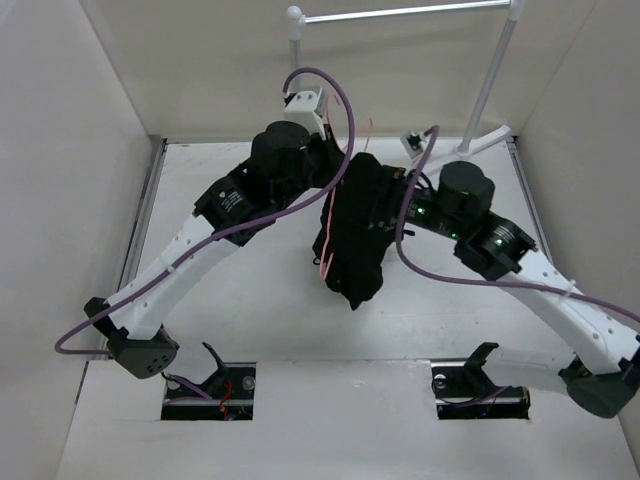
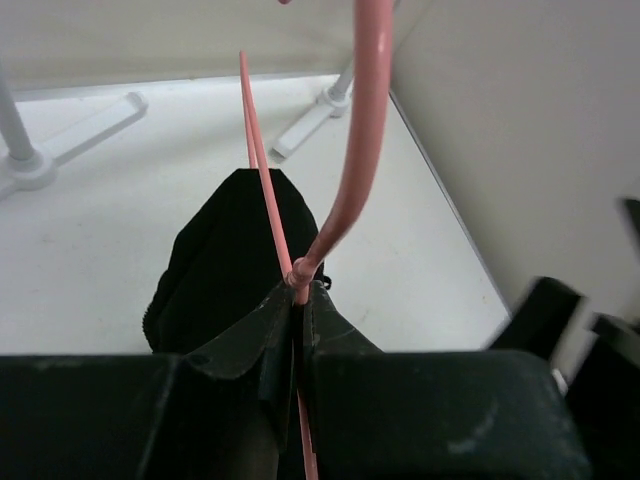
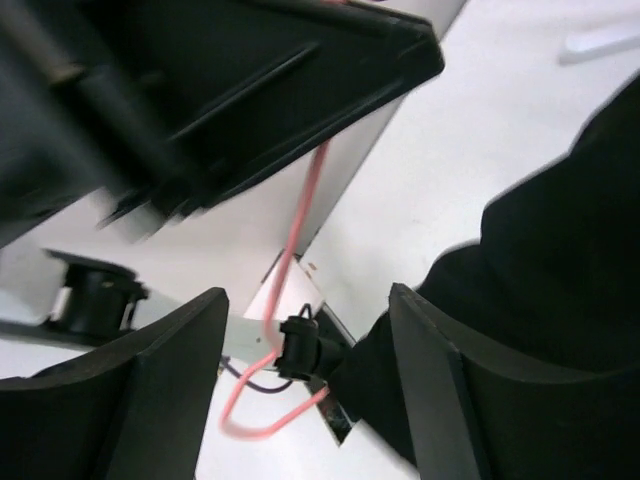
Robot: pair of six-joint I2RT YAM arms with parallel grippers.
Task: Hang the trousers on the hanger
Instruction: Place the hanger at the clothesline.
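The black trousers (image 1: 355, 235) hang in a folded bunch over the pink-red wire hanger (image 2: 362, 130), held above the middle of the table. My left gripper (image 2: 298, 292) is shut on the hanger's wire just below its hook, and the trousers (image 2: 225, 260) drape under it. In the top view the left gripper (image 1: 335, 160) is at the top of the bunch. My right gripper (image 3: 308, 295) is open, close beside the trousers (image 3: 560, 250) on their right, with a loop of hanger wire (image 3: 290, 250) showing between its fingers. In the top view it (image 1: 397, 188) is against the cloth.
A white and metal clothes rail (image 1: 400, 12) stands at the back, its feet (image 2: 310, 120) on the table. White walls close in the left, right and back sides. Purple cables (image 1: 330, 80) loop off both arms.
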